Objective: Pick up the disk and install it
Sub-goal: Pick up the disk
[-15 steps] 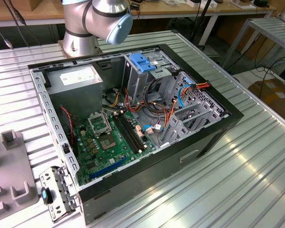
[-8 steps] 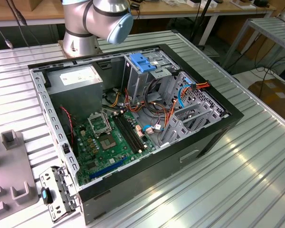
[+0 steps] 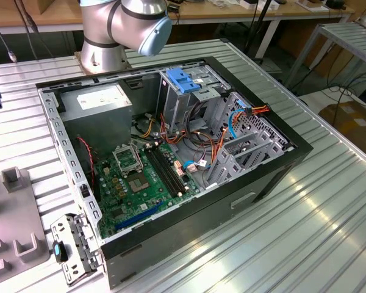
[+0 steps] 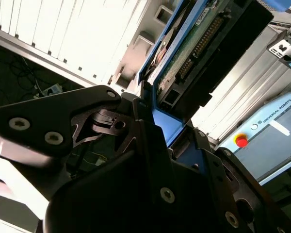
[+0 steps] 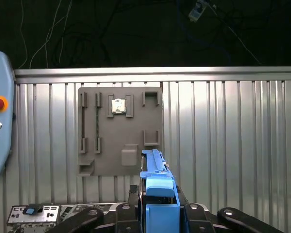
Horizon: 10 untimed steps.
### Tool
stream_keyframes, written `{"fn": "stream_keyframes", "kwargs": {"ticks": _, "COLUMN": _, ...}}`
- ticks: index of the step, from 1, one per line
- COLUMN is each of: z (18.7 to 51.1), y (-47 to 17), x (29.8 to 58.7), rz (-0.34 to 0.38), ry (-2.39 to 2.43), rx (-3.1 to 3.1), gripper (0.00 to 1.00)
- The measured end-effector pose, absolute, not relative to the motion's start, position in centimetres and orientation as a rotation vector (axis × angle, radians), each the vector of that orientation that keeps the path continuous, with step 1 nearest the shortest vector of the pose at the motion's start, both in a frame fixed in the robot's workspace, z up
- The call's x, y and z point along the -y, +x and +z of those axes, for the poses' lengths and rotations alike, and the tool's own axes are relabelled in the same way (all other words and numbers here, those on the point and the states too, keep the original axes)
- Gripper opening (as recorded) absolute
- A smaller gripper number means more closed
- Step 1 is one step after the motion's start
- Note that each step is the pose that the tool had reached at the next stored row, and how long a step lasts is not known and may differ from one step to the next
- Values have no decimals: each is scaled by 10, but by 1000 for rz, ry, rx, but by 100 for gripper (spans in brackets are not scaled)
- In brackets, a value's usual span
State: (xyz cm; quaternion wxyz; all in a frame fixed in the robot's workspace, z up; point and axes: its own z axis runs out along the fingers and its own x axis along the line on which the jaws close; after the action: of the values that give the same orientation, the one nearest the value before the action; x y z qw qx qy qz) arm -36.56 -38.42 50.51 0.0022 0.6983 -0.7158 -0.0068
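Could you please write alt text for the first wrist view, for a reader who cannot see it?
The end effector grips the disk, a drive in blue rails seen edge-on, over a ribbed metal table. Beyond the disk, a grey fixture plate lies on the table, and a control pendant with a red button lies off to one side.

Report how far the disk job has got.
Done: the pickup. The disk is held up clear of the ribbed table, over the grey holder plate. In hand: the gripper is shut on the disk. Left: the install. The disk is not yet in the open computer case.
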Motion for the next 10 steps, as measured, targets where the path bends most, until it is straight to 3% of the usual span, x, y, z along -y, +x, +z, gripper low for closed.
{"fn": "stream_keyframes", "kwargs": {"ticks": 10, "z": 505, "y": -347, "x": 384, "rz": -21, "ry": 2191, "rx": 2246, "gripper": 37}}
